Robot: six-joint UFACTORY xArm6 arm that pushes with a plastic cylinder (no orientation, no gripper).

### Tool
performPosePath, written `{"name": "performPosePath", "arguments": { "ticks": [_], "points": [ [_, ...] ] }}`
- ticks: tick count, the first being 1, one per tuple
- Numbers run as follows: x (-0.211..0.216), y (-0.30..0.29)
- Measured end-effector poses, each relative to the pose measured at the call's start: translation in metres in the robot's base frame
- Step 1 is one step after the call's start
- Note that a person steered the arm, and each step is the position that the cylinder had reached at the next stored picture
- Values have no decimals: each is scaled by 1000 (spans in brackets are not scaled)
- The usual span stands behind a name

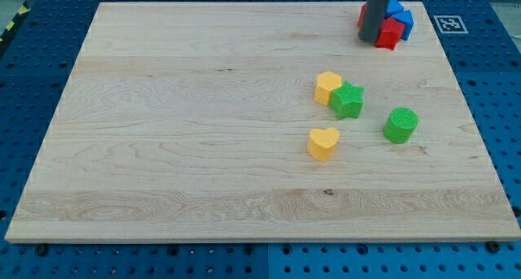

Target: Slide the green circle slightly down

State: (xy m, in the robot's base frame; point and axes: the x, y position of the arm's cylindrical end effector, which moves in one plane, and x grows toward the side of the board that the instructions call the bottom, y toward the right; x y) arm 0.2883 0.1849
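The green circle (400, 124) sits on the wooden board at the view's right, a little right of centre height. My tip (369, 40) is at the view's top right, well above the green circle and apart from it. The tip stands against a cluster of red blocks (388, 33) and blue blocks (401, 15); the rod hides part of them.
A green star (348, 100) touches a yellow block (327, 88) to the left of the green circle. A yellow heart (323, 142) lies below them. The board's right edge (480, 141) is close to the green circle. A blue pegboard surrounds the board.
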Motion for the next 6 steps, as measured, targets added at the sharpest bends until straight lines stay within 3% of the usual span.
{"name": "performPosePath", "arguments": {
  "ticks": [1,2,4,6],
  "points": [
    [2,12],
    [34,-5],
    [195,18],
    [201,18]
  ]
}}
